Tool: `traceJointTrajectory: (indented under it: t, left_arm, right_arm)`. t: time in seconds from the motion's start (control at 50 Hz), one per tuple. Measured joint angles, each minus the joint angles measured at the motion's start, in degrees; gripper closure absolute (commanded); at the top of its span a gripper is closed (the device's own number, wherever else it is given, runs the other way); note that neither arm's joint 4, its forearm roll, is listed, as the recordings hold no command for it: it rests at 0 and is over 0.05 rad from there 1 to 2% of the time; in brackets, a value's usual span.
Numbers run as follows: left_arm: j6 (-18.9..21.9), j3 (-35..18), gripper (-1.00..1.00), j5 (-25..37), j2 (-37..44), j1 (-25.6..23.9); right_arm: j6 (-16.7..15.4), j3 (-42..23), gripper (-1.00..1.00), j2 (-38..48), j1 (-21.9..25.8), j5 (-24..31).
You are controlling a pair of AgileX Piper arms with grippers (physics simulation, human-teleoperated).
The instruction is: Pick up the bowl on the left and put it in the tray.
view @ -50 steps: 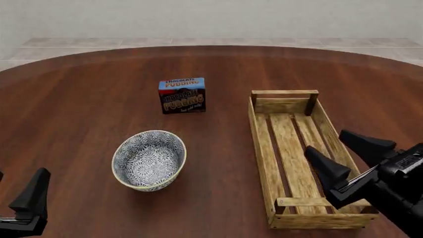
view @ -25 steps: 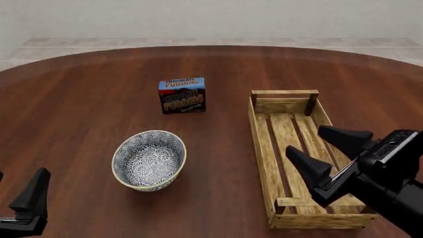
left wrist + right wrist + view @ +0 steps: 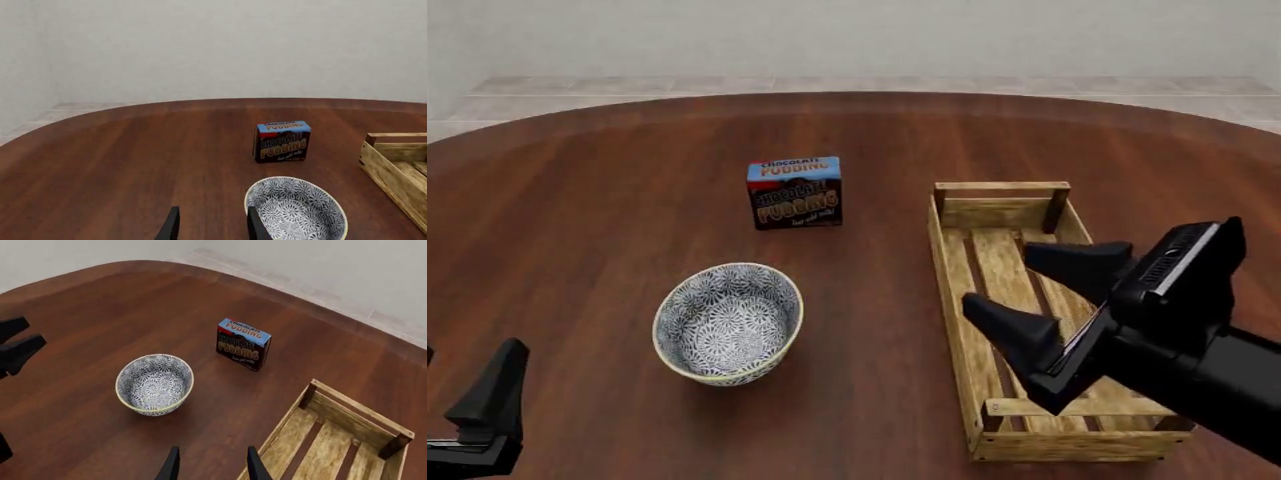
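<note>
The blue-and-white floral ceramic bowl [image 3: 729, 322] sits untouched on the brown wooden desk [image 3: 601, 200], left of the slatted wooden tray [image 3: 968, 330]. The right gripper [image 3: 1054, 300], released, hovers above the tray, probably approaching; next it must straddle the rim. The left gripper [image 3: 487, 405] looks released.

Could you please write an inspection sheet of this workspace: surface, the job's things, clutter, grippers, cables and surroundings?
Surface: round dark wooden table, no marks seen.
Bowl: blue-and-white bowl upright on the table, left of the tray, apart from it, nothing seen inside, not held.
Tray: slatted wooden tray on the right side, nothing lying in it; the right arm hangs over it.
Clutter: chocolate pudding box standing behind the bowl, apart from both.
Left gripper: left gripper open, holding nothing, low at the near left edge, short of the bowl.
Right gripper: right gripper open, holding nothing, above the tray's left side, fingers pointing towards the bowl.
Cables: nothing seen.
Surroundings: plain pale wall, tiled floor strip beyond the table.
</note>
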Motion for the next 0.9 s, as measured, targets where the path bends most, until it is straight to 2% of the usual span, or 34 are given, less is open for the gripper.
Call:
traceJointTrajectory:
  t: [0.24, 0.54, 0.9]
  left_arm:
    - [0.00, 0.00, -1.00, 0.00, 0.00, 0.00]
    - [0.00, 0.00, -1.00, 0.00, 0.00, 0.00]
    - [0.00, 0.00, -1.00, 0.00, 0.00, 0.00]
  right_arm:
    - [-0.60, -2.52, -1.00, 2.77, 2.61, 2.22]
    - [0.84, -4.79, -1.00, 6.28, 4.81, 3.67]
    - [-0.01, -7.33, -1.00, 12.12, 5.71, 2.46]
